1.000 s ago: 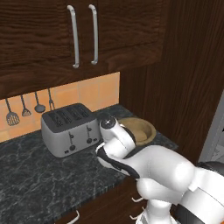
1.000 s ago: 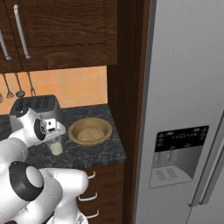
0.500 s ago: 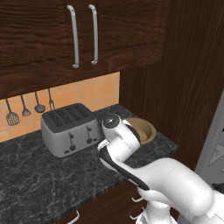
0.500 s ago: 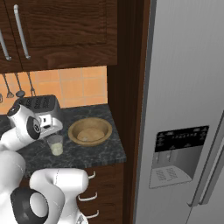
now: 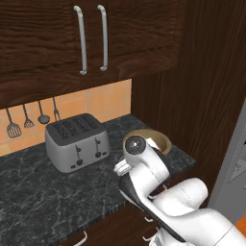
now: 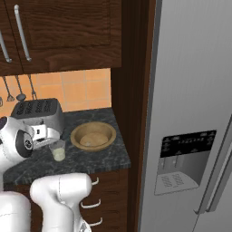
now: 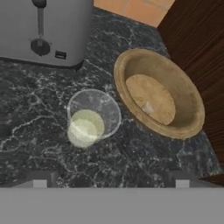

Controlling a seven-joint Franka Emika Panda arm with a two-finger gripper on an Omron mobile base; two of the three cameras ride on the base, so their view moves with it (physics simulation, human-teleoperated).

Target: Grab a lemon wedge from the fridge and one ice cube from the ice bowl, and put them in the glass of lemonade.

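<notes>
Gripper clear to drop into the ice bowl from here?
Probably yes. In the hand view the ice bowl lies open beside the glass of lemonade, nothing over it; the toaster stands apart.

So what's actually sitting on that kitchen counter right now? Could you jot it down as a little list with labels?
counter: dark marbled stone
toaster: grey, four slots, at the back by the tiled wall
ice bowl: round wooden bowl, right of the toaster, a faint pale cube on its floor
glass of lemonade: small clear tumbler with pale yellow liquid, upright, beside the bowl, apart from it
fridge: grey, doors shut, dispenser in the door
claw: over the counter near the glass, holding nothing visible
</notes>
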